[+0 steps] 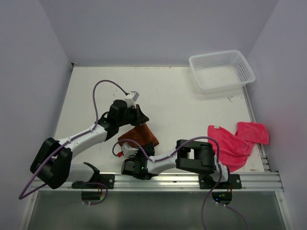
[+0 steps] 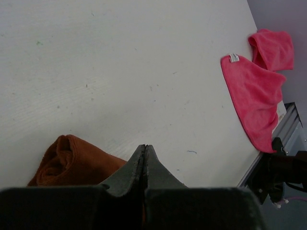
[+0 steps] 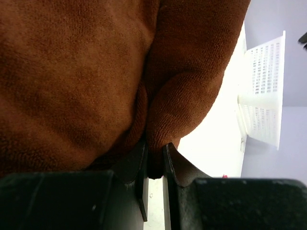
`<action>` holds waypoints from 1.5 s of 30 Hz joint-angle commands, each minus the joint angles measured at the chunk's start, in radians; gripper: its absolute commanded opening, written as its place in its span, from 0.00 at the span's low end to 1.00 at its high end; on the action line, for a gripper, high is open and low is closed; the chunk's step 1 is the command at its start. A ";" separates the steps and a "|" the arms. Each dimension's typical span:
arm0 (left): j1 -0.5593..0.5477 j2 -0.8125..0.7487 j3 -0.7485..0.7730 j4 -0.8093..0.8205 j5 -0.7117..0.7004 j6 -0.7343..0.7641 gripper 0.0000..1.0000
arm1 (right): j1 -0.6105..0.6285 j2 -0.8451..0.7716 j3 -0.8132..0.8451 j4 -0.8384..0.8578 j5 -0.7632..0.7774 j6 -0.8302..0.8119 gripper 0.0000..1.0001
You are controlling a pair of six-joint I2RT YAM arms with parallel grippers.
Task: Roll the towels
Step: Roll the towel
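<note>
Rust-brown terry cloth towel (image 1: 139, 135), bunched into a loose, thick roll, at the near middle. Bright pink terry cloth towel (image 1: 236, 143), unrolled, rumpled, one end folded over, well apart at the near right.

Bundled towel (image 1: 139, 135) left, spread towel (image 1: 237, 143) right

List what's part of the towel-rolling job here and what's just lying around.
Part of the job:
brown towel, bunched up, a fold pinched in the right gripper
pink towel, lying loose and unrolled on the right

Just lying about:
white basket, empty, at the far right
</note>
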 commanded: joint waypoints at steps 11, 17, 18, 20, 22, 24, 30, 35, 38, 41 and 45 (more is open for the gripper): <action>-0.015 0.069 -0.192 0.216 0.043 0.005 0.00 | 0.002 0.037 0.029 -0.020 -0.099 0.019 0.00; -0.012 0.186 -0.182 0.184 -0.055 -0.012 0.00 | 0.000 -0.035 0.001 0.012 -0.151 0.035 0.00; -0.008 0.200 -0.178 0.177 -0.058 -0.026 0.00 | 0.002 -0.051 -0.009 0.024 -0.157 0.035 0.04; 0.007 0.235 -0.184 0.184 -0.055 -0.047 0.00 | 0.000 -0.083 -0.039 0.053 -0.169 0.035 0.13; 0.031 0.259 -0.198 0.217 -0.029 -0.061 0.00 | 0.000 -0.124 -0.060 0.066 -0.174 0.036 0.28; 0.038 0.272 -0.198 0.223 -0.029 -0.064 0.00 | 0.002 -0.173 -0.077 0.079 -0.181 0.047 0.39; 0.041 0.296 -0.200 0.231 -0.017 -0.073 0.00 | 0.003 -0.321 -0.132 0.077 -0.194 0.085 0.53; 0.044 0.298 -0.197 0.222 -0.009 -0.080 0.00 | 0.004 -0.515 -0.219 0.064 -0.243 0.177 0.56; 0.044 0.298 -0.194 0.211 -0.009 -0.075 0.00 | -0.001 -0.633 -0.287 0.089 -0.292 0.223 0.56; 0.044 0.290 -0.194 0.202 -0.011 -0.072 0.00 | -0.047 -0.757 -0.350 0.133 -0.413 0.292 0.55; 0.044 0.279 -0.195 0.187 -0.020 -0.072 0.00 | -0.217 -0.893 -0.497 0.262 -0.684 0.436 0.61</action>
